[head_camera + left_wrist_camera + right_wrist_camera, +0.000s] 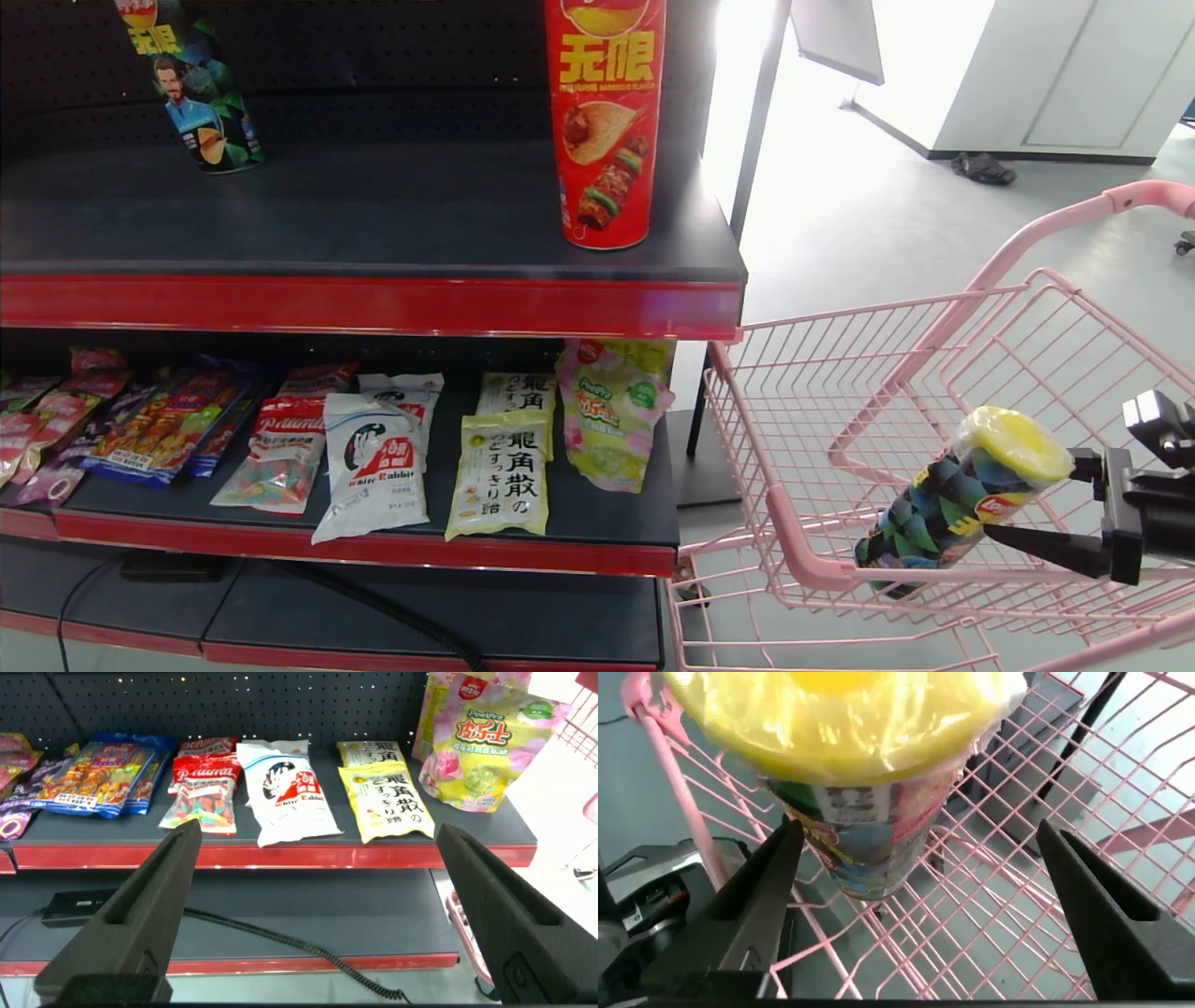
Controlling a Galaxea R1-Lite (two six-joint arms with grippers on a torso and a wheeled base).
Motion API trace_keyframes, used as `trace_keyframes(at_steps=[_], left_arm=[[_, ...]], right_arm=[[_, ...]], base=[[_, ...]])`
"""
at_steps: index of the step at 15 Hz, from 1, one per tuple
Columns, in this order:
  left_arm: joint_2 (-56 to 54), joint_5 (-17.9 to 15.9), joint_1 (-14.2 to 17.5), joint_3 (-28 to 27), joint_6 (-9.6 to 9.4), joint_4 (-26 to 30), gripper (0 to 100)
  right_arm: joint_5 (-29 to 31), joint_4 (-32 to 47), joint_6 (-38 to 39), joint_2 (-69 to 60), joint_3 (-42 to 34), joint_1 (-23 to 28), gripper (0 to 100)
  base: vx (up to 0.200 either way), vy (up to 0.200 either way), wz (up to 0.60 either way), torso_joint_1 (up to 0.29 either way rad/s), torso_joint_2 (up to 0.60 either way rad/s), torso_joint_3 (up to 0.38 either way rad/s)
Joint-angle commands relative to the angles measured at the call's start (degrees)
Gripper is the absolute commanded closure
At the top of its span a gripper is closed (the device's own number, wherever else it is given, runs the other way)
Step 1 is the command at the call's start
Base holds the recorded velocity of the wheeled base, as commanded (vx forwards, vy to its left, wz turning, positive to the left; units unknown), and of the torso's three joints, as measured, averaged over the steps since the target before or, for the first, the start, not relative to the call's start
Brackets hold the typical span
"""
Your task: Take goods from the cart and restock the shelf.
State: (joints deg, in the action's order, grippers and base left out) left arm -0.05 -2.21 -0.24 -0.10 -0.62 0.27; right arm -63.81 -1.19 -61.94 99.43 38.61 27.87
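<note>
Inside the pink cart (789,546) a chip can (952,499) with a yellow lid and dark, leafy print leans at a slant. Its bottom is low by the cart's near rim and its lid points up, toward the side far from the shelf. My right tool (920,826) is at this can, with the fingers spread, one on each side of it just below the lid. One finger (771,887) is right against the can wall, and the other one is clearly apart from it. I cannot tell if the can's bottom rests on the wire floor of the cart or on the rim.

Beside the cart stands the shelf (373,215). On its upper board, at the end nearest the cart, a tall red can (605,121) stands upright. A dark can (191,89) stands at the end far from the cart.

On the lower board lie the snack bags. A green and pink bag (611,420) is closest to the cart, then a yellow bag (501,485), then a white bag (373,476), and more colourful bags lie farther from the cart.

My left tool (318,831) is in front of this lower board, on the shelf side of the cart. Its fingers are spread wide and it holds nothing.
</note>
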Motion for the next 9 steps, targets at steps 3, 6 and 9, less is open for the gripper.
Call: trace_keyframes(at_steps=[3, 6, 9], left_arm=[[0.0, 0.0, 0.0, 0.0, 0.01, 0.0, 0], [0.0, 0.0, 0.0, 0.0, 0.01, 0.0, 0], [0.0, 0.0, 0.0, 0.0, 0.01, 0.0, 0]], right_arm=[[-0.3, 0.0, -0.4, 0.2, -0.6, -3.3, 0], [-0.4, 0.0, -0.4, -0.2, -1.0, -6.2, 0], [-0.8, 0.0, -0.1, -0.2, -1.3, -6.2, 0]], base=[[0.0, 0.0, 0.0, 0.0, 0.0, 0.0], [0.0, 0.0, 0.0, 0.0, 0.0, 0.0], [0.0, 0.0, 0.0, 0.0, 0.0, 0.0]])
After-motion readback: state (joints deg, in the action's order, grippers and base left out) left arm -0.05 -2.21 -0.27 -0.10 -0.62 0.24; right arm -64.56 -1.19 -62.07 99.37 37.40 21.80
